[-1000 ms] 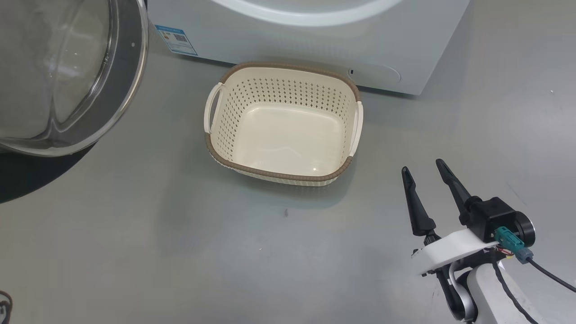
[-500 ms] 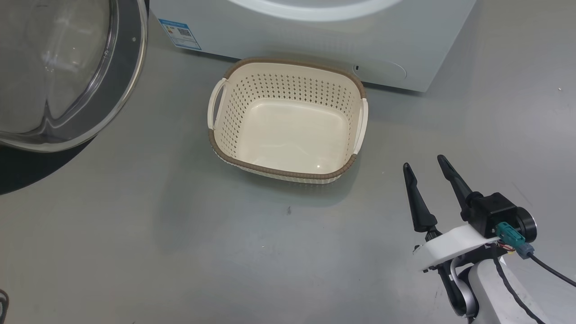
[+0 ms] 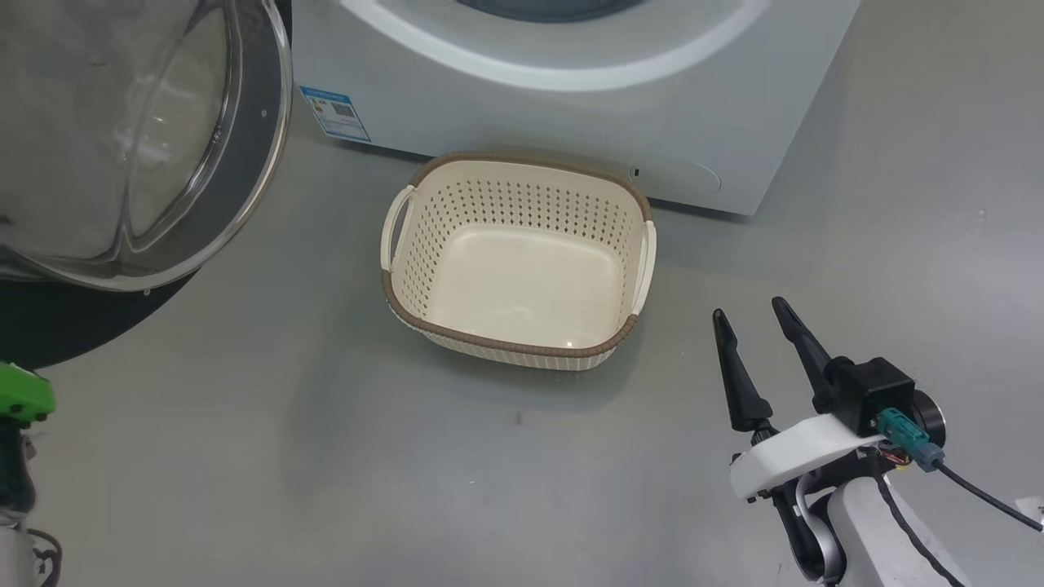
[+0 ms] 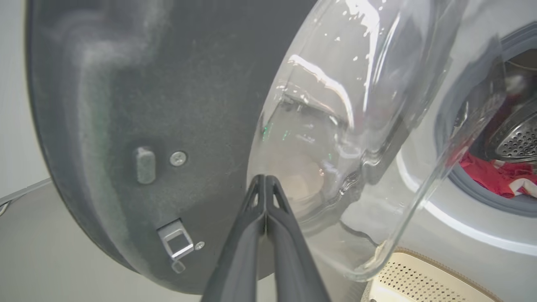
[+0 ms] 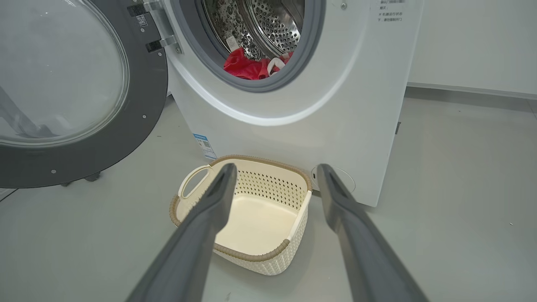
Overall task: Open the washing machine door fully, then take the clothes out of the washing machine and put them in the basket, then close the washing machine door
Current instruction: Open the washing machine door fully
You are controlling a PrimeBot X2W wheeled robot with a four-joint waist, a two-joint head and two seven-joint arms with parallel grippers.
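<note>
The head camera has shifted to show more of the washing machine [image 3: 571,122]; the things themselves have not moved. The left gripper [image 4: 265,182], pinched shut and empty, points at the swung-out washing machine door [image 4: 105,126] just ahead, so unloading looks next. The right gripper [image 3: 749,308] stays spread wide and empty, with the bare basket [image 3: 522,342] ahead to its left and the clothes [image 5: 245,67] beyond it in the drum [image 5: 272,21].

Smooth grey floor [image 3: 245,456] meets a white wall [image 5: 470,42].

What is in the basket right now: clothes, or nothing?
Empty. The basket shows a bare cream floor in the head and right wrist views; the red clothes lie inside the washing machine.
</note>
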